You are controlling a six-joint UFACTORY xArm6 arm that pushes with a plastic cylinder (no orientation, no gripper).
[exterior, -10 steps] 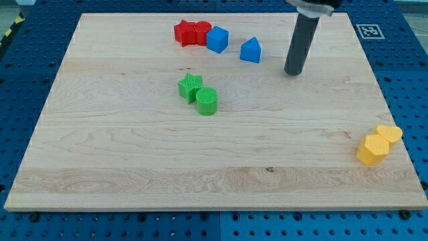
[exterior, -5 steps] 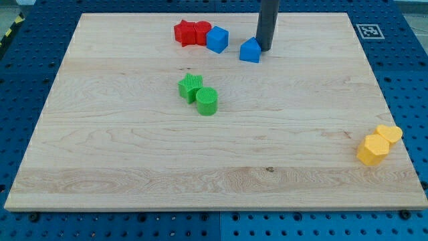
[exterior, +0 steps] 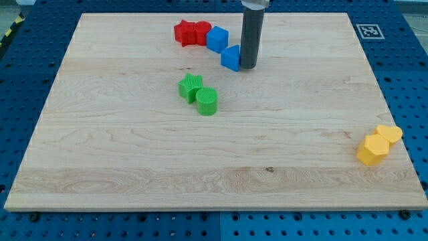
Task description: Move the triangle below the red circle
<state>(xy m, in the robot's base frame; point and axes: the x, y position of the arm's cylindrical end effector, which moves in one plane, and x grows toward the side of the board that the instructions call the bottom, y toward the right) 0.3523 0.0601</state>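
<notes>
Light wooden board [exterior: 134,154] lies on a blue perforated bench [exterior: 13,80]; a printed marker tag [exterior: 367,31] sits at the board's far right corner. All blocks lie inside the board edges. Bare wood fills the middle and the near half, plus the left side.

Far edge, left of centre: red star block [exterior: 183,31] touching the red circle block [exterior: 201,32], with a blue cube [exterior: 217,39] just right of them. Two green blocks [exterior: 199,94] touch near mid-board. Two yellow blocks [exterior: 378,144] touch close to the right edge.

The blue triangle block [exterior: 231,57] sits just near-right of the blue cube, very close to it. My tip [exterior: 247,66] stands against the triangle's right side, apparently in contact. The rod has no jaws; nothing is clamped.
</notes>
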